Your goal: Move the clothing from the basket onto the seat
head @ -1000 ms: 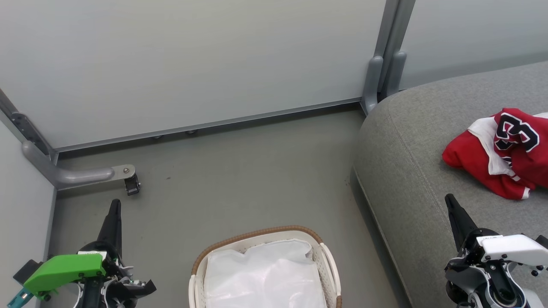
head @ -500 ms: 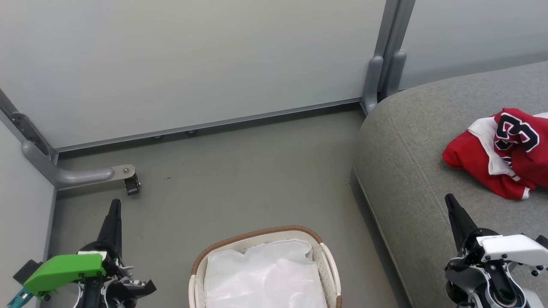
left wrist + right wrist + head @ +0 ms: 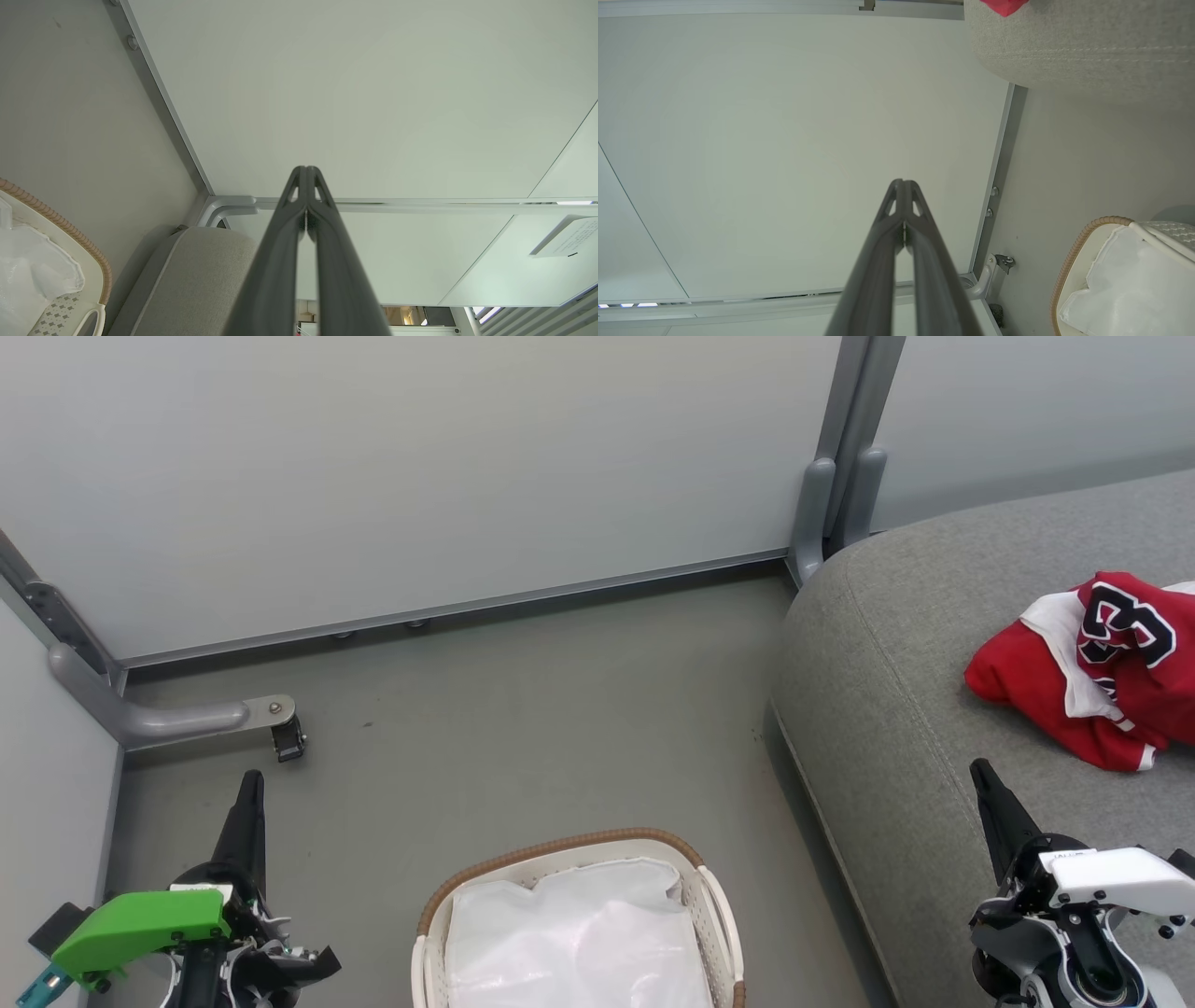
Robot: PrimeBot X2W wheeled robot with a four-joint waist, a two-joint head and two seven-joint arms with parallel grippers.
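1. Clothing [image 3: 1092, 672]: lies in a crumpled red heap on the seat [image 3: 896, 709], well to the right of the basket [image 3: 560, 845] and farther back; shows a black white-edged numeral and white trim on top. Appears in the right wrist view as a red scrap [image 3: 1004, 5] on the grey cushion [image 3: 1064, 46].
2. Basket: stands on the grey floor [image 3: 523, 709], just left of the seat's rounded front corner; holds a rumpled white cloth liner [image 3: 579, 933] with no red inside. Cream lattice wall and brown woven rim visible in the left wrist view [image 3: 60, 224] and the right wrist view [image 3: 1069, 261].
3. Left gripper [image 3: 250, 779]: hangs over the floor to the left of the basket, apart from it, under a green housing [image 3: 140, 919]; points away toward the pale wall panel [image 3: 420, 476]. Clenched on nothing, fingertips pressed together in its own view [image 3: 306, 170].
4. Right gripper [image 3: 980, 770]: hangs over the seat to the right of the basket, under a white housing [image 3: 1111, 873]; sits near the clothing but clear of it. Clenched and empty too, fingertips meeting in its own view [image 3: 902, 183].
5. Caster bracket [image 3: 280, 728]: juts from the wall frame beyond the basket, to its left, just past the left gripper's tip.
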